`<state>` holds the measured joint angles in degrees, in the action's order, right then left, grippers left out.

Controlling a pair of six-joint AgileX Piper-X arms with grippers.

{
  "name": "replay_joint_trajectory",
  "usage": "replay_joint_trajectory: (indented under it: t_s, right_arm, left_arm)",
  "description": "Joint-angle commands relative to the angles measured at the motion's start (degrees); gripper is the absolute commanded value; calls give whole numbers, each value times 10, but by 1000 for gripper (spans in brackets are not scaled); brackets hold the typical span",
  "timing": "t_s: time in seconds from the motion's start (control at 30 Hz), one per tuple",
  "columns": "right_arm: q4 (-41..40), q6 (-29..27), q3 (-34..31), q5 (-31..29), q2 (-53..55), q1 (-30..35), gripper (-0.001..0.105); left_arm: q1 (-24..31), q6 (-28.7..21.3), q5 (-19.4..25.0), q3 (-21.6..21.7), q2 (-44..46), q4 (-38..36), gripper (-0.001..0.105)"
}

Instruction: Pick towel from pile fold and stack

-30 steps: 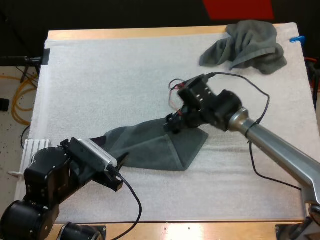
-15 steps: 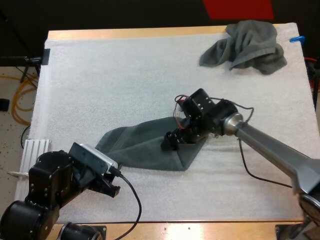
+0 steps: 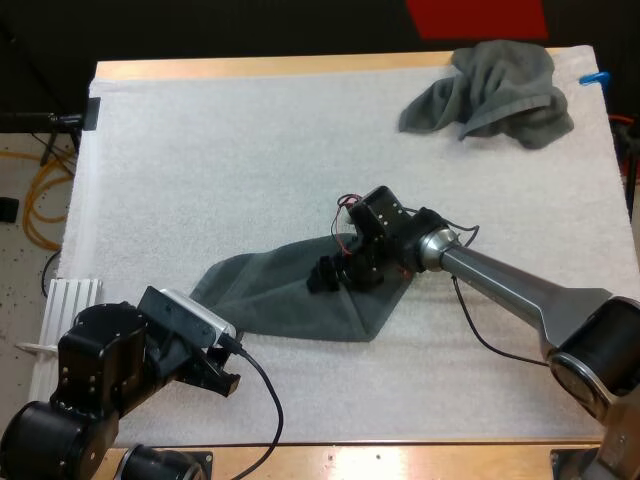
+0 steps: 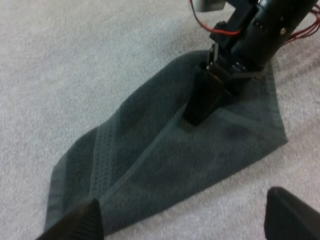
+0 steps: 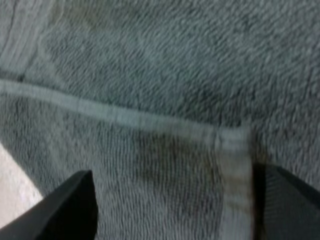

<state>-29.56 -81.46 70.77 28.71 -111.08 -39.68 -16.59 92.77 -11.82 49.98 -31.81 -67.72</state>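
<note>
Grey-green cloth, the spread towel [image 3: 285, 300], lies on the white mat [image 3: 200, 160] in the high view. The right tool [image 3: 328, 275] is down on its middle, the left tool [image 3: 215, 370] is just off its near corner, and a crumpled towel [image 3: 490, 90] sits well beyond the right tool. From the left wrist, the left tool [image 4: 181, 196] is released, fingers apart beside the towel's corner. From the right wrist, the right tool [image 5: 177, 172] is released, fingers spread over a hem seam.
</note>
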Motion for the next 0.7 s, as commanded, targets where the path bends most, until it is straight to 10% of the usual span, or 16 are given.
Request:
replay_joint_trajectory:
  t_s: [0.0, 0.2, 0.5, 0.67]
  right_arm:
    - [16, 3, 2, -2, 1, 0, 67]
    - [22, 35, 4, 8, -19, 0, 58]
    - [16, 38, 4, 19, -32, 0, 0]
    - [-2, 6, 4, 15, -20, 0, 0]
  left_arm:
    - [-2, 4, 5, 3, 4, -2, 64]
    - [-2, 4, 5, 3, 4, -2, 64]
    - [-2, 4, 5, 3, 4, -2, 64]
    - [-2, 4, 5, 3, 4, -2, 64]
